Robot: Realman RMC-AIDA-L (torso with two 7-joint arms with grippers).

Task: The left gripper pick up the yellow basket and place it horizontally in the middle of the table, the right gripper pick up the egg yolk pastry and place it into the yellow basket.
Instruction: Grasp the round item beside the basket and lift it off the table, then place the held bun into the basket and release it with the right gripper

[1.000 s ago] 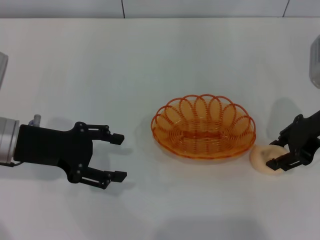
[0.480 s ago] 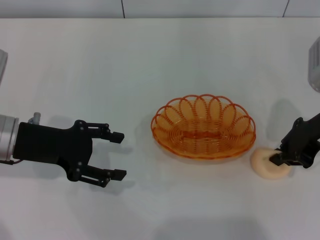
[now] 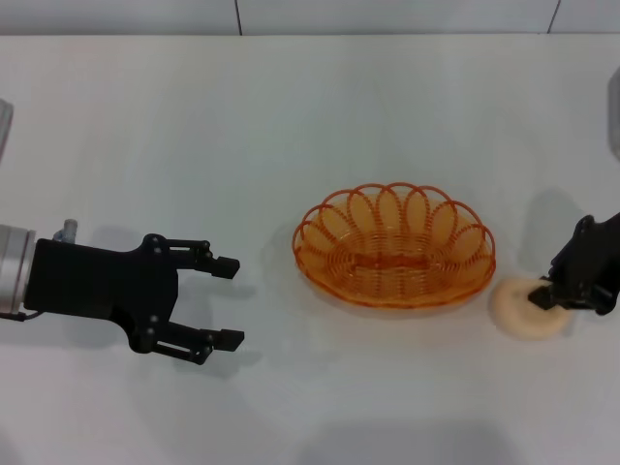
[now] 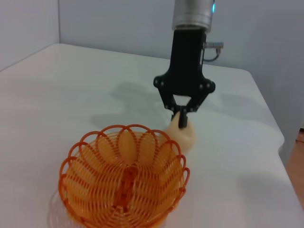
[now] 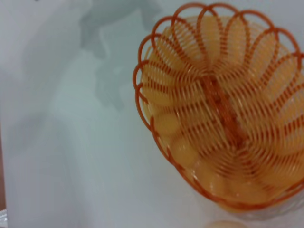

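Observation:
The yellow basket [image 3: 394, 247] lies empty, long side across, in the middle of the white table [image 3: 291, 116]. It also shows in the left wrist view [image 4: 123, 180] and the right wrist view [image 5: 218, 104]. The egg yolk pastry [image 3: 523, 312] sits just right of the basket, close to its rim. My right gripper [image 3: 542, 295] is above it with its fingers pinched together on the pastry's top, as the left wrist view shows [image 4: 182, 119]. I cannot tell whether the pastry is off the table. My left gripper [image 3: 232, 302] is open and empty, well left of the basket.
The table's far edge meets a grey wall at the top of the head view. In the left wrist view the table's corner and side edge [image 4: 280, 142] lie beyond the right arm. Bare table lies between the left gripper and the basket.
The right gripper was open around the pastry a second ago and has closed on it, then risen slightly. The pastry shifted a little. The left gripper and basket have stayed still.

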